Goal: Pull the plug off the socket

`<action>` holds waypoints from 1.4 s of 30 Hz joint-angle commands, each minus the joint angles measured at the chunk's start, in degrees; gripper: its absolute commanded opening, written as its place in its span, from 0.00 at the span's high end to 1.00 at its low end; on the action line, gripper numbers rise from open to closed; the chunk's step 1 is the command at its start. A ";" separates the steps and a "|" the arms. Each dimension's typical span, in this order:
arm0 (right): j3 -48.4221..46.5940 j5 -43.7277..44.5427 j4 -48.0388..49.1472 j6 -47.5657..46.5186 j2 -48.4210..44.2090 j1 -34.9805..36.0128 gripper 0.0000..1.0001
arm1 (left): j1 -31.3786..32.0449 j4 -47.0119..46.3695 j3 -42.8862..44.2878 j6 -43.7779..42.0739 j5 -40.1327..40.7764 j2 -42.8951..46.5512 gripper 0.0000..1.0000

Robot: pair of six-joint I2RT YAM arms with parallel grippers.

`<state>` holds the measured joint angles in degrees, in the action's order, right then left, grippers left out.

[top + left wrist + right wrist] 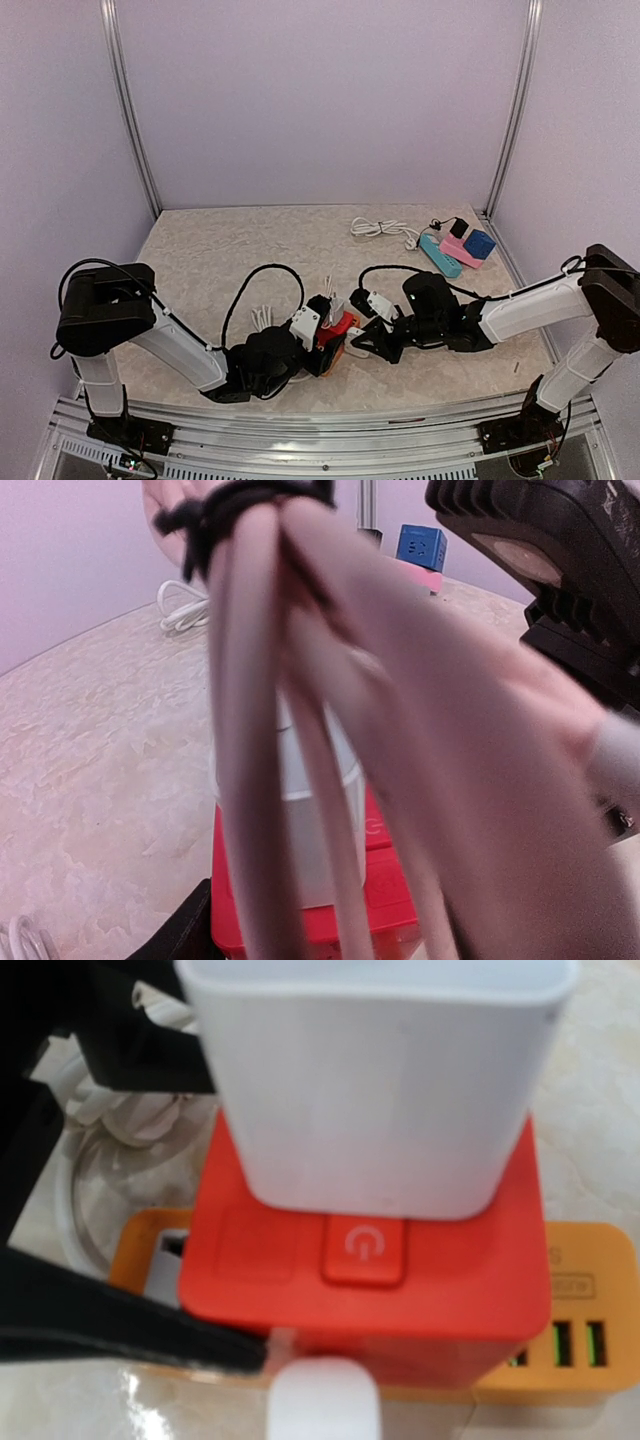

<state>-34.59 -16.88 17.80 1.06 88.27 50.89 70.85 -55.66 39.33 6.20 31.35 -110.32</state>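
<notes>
White plug (375, 1080) seated on red socket (450, 1270), still plugged in; power button (364, 1250) just below plug; orange base (570, 1290) under socket, green-lit slots (575, 1345) at right; black finger (110, 1330) crosses lower left; white cable (120, 1120) coiled on marbled worktop (610, 1110).

I'm looking at a white plug (380, 1090) sitting in a red socket (450, 1270), an orange base (578, 1255), and a beige marbled desk (230, 260).
</notes>
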 commanded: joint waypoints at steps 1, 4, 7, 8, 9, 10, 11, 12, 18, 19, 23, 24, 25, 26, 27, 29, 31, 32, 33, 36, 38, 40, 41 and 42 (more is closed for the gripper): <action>2.05 0.35 -5.73 -0.38 -1.75 0.58 1.00 | -0.56 4.26 -1.12 0.24 5.53 -1.97 0.58; 2.28 0.05 -6.01 -0.42 -2.32 0.53 1.00 | -0.45 5.12 -0.85 0.18 6.37 -2.29 0.59; 3.44 -0.53 -5.45 0.08 -3.58 0.53 1.00 | -0.36 5.57 -0.71 0.13 6.78 -2.60 0.60; 3.88 -0.50 -5.29 0.09 -4.08 0.60 1.00 | -0.28 5.83 -0.54 0.13 6.99 -2.75 0.60; 4.17 -0.49 -5.31 0.09 -4.41 0.55 1.00 | -0.27 5.98 -0.49 0.14 7.06 -2.78 0.60; 4.33 -0.56 -5.53 -0.10 -4.62 0.57 1.00 | -0.27 6.07 -0.48 0.07 7.13 -2.91 0.60; 4.40 -0.49 -5.90 -0.25 -4.68 0.54 1.00 | -0.27 6.13 -0.48 0.10 7.22 -3.00 0.60; 4.44 -0.44 -6.24 -0.40 -4.73 0.58 1.00 | -0.27 6.17 -0.48 0.12 7.23 -3.11 0.60; 4.91 0.36 -6.89 -0.44 -4.77 0.59 1.00 | -0.23 7.15 -0.10 -0.04 7.51 -3.87 0.61; 5.03 0.17 -6.69 -0.44 -4.77 0.60 1.00 | -0.19 7.18 -0.06 -0.12 7.68 -3.99 0.61; 4.99 0.61 -6.74 0.53 -4.89 0.53 1.00 | -0.19 7.40 0.02 0.02 8.46 -4.60 0.62; 5.05 0.71 -6.92 0.59 -5.12 0.55 1.00 | -0.19 7.41 -0.03 0.04 8.66 -4.68 0.62; 5.20 0.85 -6.97 0.71 -5.37 0.50 1.00 | -0.19 7.41 -0.09 0.04 8.83 -4.76 0.62; 5.34 0.93 -7.06 0.75 -5.86 0.56 1.00 | -0.26 7.52 0.03 0.04 9.03 -4.81 0.62; 5.40 1.09 -7.26 0.70 -6.39 0.59 1.00 | -0.39 7.57 0.04 0.07 9.08 -4.88 0.62; 5.50 1.11 -7.68 0.87 -7.35 0.55 1.00 | -0.61 7.58 -0.04 0.05 8.92 -4.98 0.62; 5.63 0.93 -7.70 0.76 -8.11 0.57 1.00 | -0.84 7.42 -0.04 0.09 8.75 -5.11 0.62; 5.71 1.08 -7.93 0.61 -8.38 0.57 1.00 | -0.88 7.33 -0.04 0.05 8.65 -5.20 0.62; 5.72 1.33 -8.24 0.53 -8.52 0.54 1.00 | -0.96 7.26 -0.09 -0.03 8.56 -5.25 0.62; 5.93 1.59 -8.28 0.38 -8.87 0.53 1.00 | -0.98 7.23 -0.02 -0.13 8.26 -5.51 0.62; 5.82 1.59 -8.31 0.38 -8.95 0.56 1.00 | -0.96 7.15 -0.04 -0.11 8.23 -5.52 0.60; 5.63 1.71 -8.38 0.45 -9.25 0.61 1.00 | -0.89 7.12 -0.11 -0.13 8.44 -5.24 0.56; 5.48 1.80 -8.47 0.50 -9.60 0.55 1.00 | -0.89 7.18 -0.20 -0.07 8.46 -4.92 0.54; 5.30 1.95 -8.68 0.51 -9.99 0.60 1.00 | -0.89 7.30 -0.33 -0.11 8.46 -4.18 0.52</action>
<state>-29.39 -15.40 10.37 1.17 80.55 50.96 70.52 -56.55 41.12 6.20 38.00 -112.90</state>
